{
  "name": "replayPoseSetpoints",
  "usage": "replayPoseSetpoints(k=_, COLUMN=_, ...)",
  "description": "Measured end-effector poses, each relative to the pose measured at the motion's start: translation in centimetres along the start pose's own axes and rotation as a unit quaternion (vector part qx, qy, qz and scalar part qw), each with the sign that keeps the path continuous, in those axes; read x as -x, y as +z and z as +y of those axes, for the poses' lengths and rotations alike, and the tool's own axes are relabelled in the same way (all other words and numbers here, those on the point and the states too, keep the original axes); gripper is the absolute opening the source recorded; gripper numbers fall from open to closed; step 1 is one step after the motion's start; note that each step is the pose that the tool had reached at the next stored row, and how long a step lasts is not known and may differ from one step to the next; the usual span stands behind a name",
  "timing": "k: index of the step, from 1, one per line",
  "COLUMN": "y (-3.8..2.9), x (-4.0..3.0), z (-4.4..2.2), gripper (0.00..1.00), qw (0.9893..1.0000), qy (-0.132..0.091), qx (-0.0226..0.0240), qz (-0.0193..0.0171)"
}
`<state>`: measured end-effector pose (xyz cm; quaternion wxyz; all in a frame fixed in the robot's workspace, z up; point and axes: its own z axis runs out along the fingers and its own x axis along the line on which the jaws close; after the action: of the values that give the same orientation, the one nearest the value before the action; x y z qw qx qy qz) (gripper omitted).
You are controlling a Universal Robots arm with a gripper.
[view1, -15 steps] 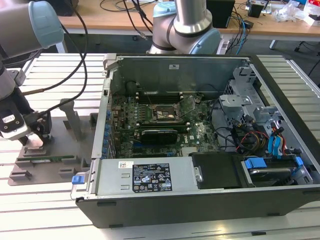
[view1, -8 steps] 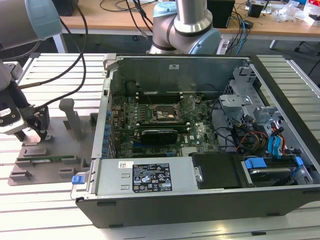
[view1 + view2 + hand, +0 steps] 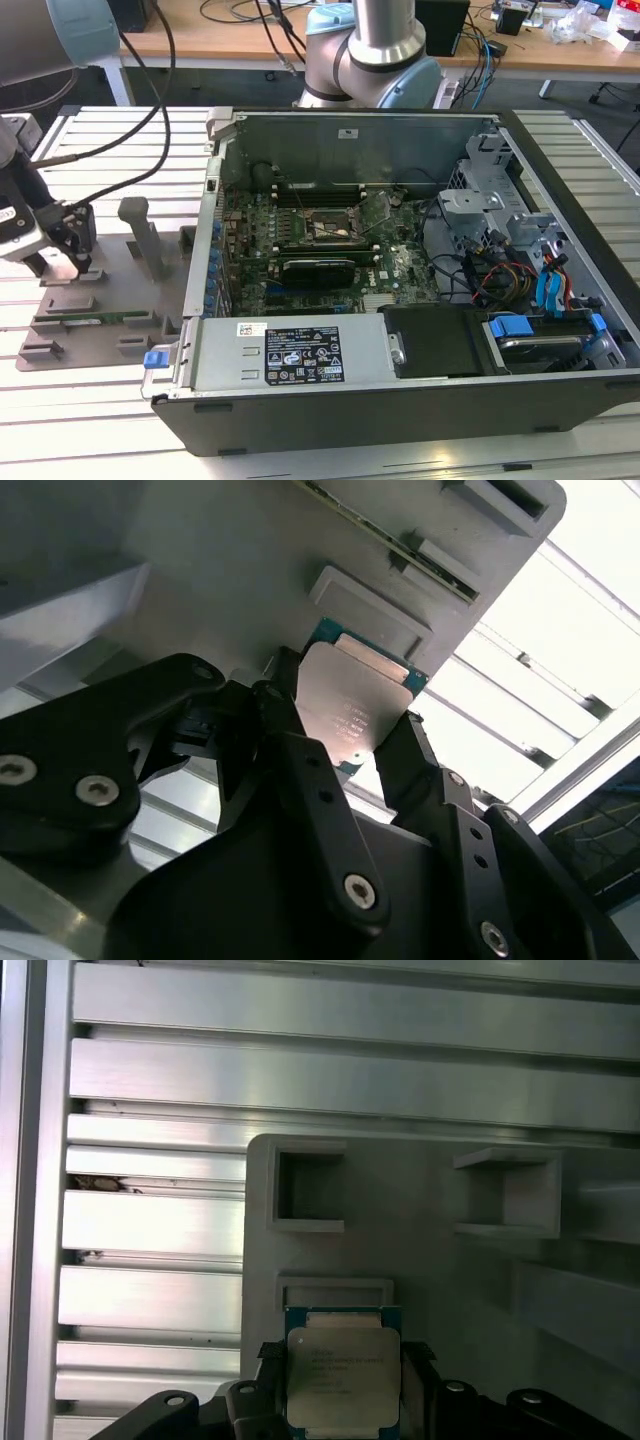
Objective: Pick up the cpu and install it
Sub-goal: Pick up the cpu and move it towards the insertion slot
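Grey plastic tray (image 3: 100, 305) lies on the slatted aluminium bench (image 3: 100, 420) at the exterior view's left, just beside the open computer case (image 3: 400, 300). I note the pincer (image 3: 76, 262) low over that tray, with black cables running from the arm toward the back of the scene.

In both wrist views the cpu (image 3: 355, 705) (image 3: 343, 1380) sits between the two black fingers (image 3: 300, 770). Its pale silver top faces the cameras and a green rim shows along one edge. One finger stands against each opposite side of the chip, so I record the pincer as closed narrowly on the cpu.

The chip is at the tray, just beside a shallow rectangular pocket (image 3: 335, 1290). I cannot tell whether it is lifted clear of the tray surface. A long thin memory stick (image 3: 400, 545) lies in a slot further along the tray.

Inside the case, the black square socket (image 3: 330, 228) sits near the middle of the motherboard, well apart from the pincer.
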<state>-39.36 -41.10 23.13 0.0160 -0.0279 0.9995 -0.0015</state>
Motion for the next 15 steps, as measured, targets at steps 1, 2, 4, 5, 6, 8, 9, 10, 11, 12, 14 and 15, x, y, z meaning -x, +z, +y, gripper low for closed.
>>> replayPoseSetpoints(k=1, y=-0.10, x=0.01, z=0.01, gripper=0.55, qw=1.0000, qy=0.000, qx=0.0000, qz=0.0000)
replayPoseSetpoints(k=2, y=-0.18, x=0.01, z=0.02, gripper=0.55, qw=1.0000, qy=0.000, qx=-0.0001, qz=0.0000)
replayPoseSetpoints(k=4, y=-0.37, x=0.01, z=0.03, gripper=0.55, qw=1.0000, qy=0.000, qx=-0.0003, qz=0.0000)
replayPoseSetpoints(k=5, y=-0.46, x=0.02, z=0.05, gripper=0.55, qw=1.0000, qy=0.000, qx=-0.0004, qz=0.0000)
replayPoseSetpoints(k=6, y=-0.55, x=0.02, z=0.06, gripper=0.55, qw=1.0000, qy=0.000, qx=-0.0006, qz=0.0000)
replayPoseSetpoints(k=8, y=-0.95, x=0.04, z=0.10, gripper=0.55, qw=1.0000, qy=0.000, qx=-0.0013, qz=0.0001)
replayPoseSetpoints(k=9, y=-1.21, x=0.04, z=0.11, gripper=0.55, qw=1.0000, qy=0.000, qx=-0.0017, qz=0.0001)
replayPoseSetpoints(k=10, y=-1.46, x=0.05, z=0.13, gripper=0.55, qw=1.0000, qy=0.000, qx=-0.0019, qz=0.0001)
replayPoseSetpoints(k=11, y=-1.57, x=0.06, z=0.14, gripper=0.55, qw=1.0000, qy=0.000, qx=-0.0021, qz=0.0001)
replayPoseSetpoints(k=12, y=-1.68, x=0.06, z=0.15, gripper=0.55, qw=1.0000, qy=0.000, qx=-0.0022, qz=0.0001)
replayPoseSetpoints(k=14, y=-1.93, x=0.07, z=0.17, gripper=0.55, qw=1.0000, qy=0.000, qx=-0.0025, qz=0.0001)
replayPoseSetpoints(k=15, y=-2.07, x=0.08, z=0.17, gripper=0.55, qw=1.0000, qy=0.000, qx=-0.0027, qz=0.0001)
